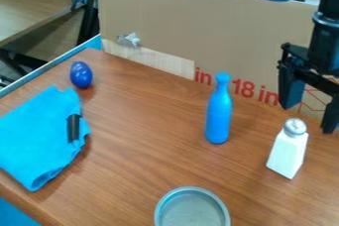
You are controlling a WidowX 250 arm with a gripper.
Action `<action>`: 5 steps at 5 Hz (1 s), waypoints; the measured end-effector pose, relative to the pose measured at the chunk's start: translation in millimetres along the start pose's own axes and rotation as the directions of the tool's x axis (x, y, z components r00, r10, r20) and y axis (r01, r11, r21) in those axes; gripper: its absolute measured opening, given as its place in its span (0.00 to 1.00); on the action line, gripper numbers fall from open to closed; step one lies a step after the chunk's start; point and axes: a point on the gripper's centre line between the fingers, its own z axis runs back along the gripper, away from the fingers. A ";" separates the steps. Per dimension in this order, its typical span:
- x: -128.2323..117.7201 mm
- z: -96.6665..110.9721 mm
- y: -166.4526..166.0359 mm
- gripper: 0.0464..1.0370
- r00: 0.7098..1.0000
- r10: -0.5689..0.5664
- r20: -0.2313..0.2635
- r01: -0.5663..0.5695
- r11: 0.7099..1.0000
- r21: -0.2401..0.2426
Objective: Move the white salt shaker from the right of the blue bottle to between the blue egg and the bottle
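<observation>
Two fingers spread apart on my gripper (309,117), R side of cam view, near the white shaker (287,153) w/ its metal cap (295,126). I see the shaker standing on the brown table (145,160), R of the blue bottle (218,116), also upright. Metal dish (192,211) at btm edge. Far L: blue cloth (33,136) w/ small black item (73,128) on it, dark blue egg-shaped obj (81,75) just beyond. Cardboard (198,27) along table's back.

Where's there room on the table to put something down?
The biggest bare patch is between the blue cloth and the blue bottle. A smaller one lies between the dish and the white shaker. It's crowded by the shaker, where the end effector hangs.
</observation>
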 end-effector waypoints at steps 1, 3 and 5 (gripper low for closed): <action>1.8 1.6 5.6 0.97 1.000 0.012 -0.002 -0.012 0.999 0.032; 7.1 -31.7 12.5 0.97 0.998 0.022 -0.064 -0.021 1.000 0.013; 11.0 -48.2 20.2 0.97 0.993 0.050 -0.105 -0.047 0.998 0.032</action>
